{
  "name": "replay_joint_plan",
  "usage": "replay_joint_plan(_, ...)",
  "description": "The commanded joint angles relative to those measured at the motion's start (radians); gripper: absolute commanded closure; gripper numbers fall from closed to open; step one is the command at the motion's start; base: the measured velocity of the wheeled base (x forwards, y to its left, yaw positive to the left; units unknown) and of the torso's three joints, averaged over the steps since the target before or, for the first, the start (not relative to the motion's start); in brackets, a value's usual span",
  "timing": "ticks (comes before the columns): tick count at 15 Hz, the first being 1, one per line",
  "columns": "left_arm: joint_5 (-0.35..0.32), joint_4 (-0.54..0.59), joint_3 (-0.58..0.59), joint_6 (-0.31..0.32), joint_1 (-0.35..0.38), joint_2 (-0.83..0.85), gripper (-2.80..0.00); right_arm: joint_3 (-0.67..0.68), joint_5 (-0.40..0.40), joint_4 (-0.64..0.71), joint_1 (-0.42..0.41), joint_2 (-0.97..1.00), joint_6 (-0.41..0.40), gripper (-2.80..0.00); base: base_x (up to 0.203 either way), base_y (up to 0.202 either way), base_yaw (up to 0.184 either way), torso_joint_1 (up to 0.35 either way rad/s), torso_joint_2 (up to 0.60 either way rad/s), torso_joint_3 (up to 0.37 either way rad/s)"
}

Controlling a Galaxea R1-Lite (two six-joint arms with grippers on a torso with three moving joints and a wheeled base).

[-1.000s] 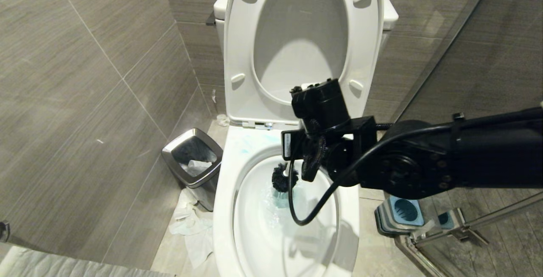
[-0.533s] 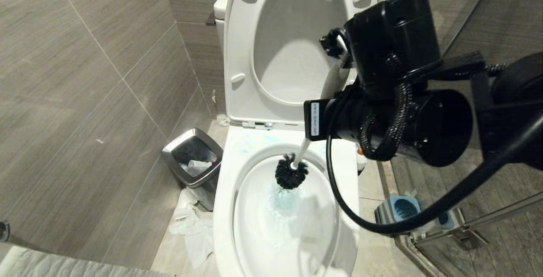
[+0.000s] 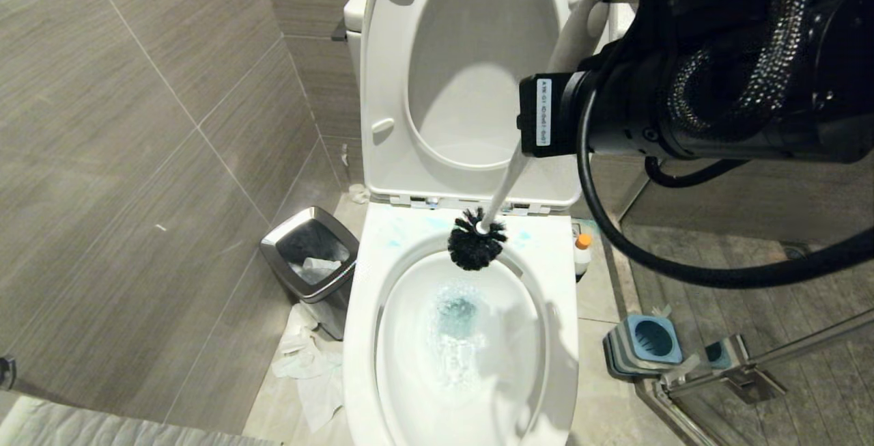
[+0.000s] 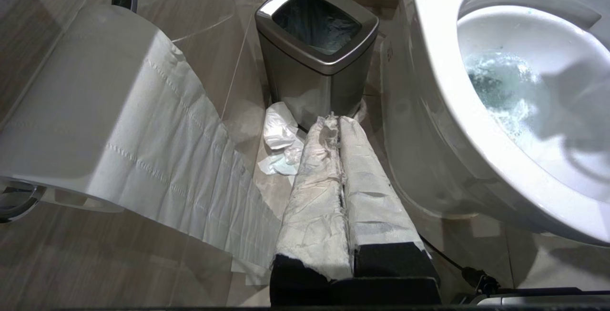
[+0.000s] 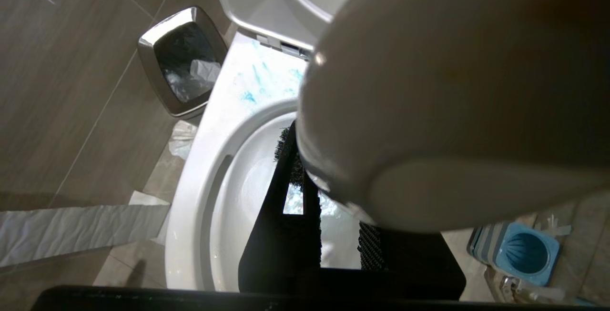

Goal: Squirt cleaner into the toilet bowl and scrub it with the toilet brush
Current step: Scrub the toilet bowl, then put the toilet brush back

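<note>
Small tiled bathroom. White toilet bowl [image 3: 362, 337] centre frame, seat and lid up, bluish water in the basin. Grey wood-grain wall tiles fill the left and upper right. Chrome-rimmed bin [image 3: 308, 255] at lower left of the toilet, crumpled tissue [image 3: 307, 371] on the floor below it. Glass shower screen frame [image 3: 751, 357] lower right, toilet paper roll [image 4: 81, 125] in the left wrist view.

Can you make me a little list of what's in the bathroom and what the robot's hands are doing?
toilet bowl: seat and lid up, foamy turquoise water inside
toilet brush: dark head above the bowl's back rim, handle tilted
right gripper: shut on the toilet brush handle
left gripper: shut, wrapped in paper, low beside the bowl
cleaner: on the floor, right of the bowl
brush holder: on the floor, empty
bin: left of the bowl
</note>
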Motion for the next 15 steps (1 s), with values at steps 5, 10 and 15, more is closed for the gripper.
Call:
replay_joint_plan(5, 0.000, 0.000, 0.002, 0.000, 0.000, 0.001, 0.00, -0.019, -0.009, 0.067, 0.018, -0.040, -0.006, 0.00, 0.000, 0.000, 0.000, 0.000, 0.00, 0.000)
replay_joint_plan(10, 0.000, 0.000, 0.002, 0.000, 0.000, 0.001, 0.00, -0.010, -0.025, 0.143, 0.016, -0.085, -0.015, 0.00, 0.000, 0.000, 0.000, 0.000, 0.00, 0.000)
replay_joint_plan(15, 0.000, 0.000, 0.002, 0.000, 0.000, 0.001, 0.00, -0.004, -0.041, 0.188, -0.072, -0.134, -0.044, 0.00, 0.000, 0.000, 0.000, 0.000, 0.00, 0.000)
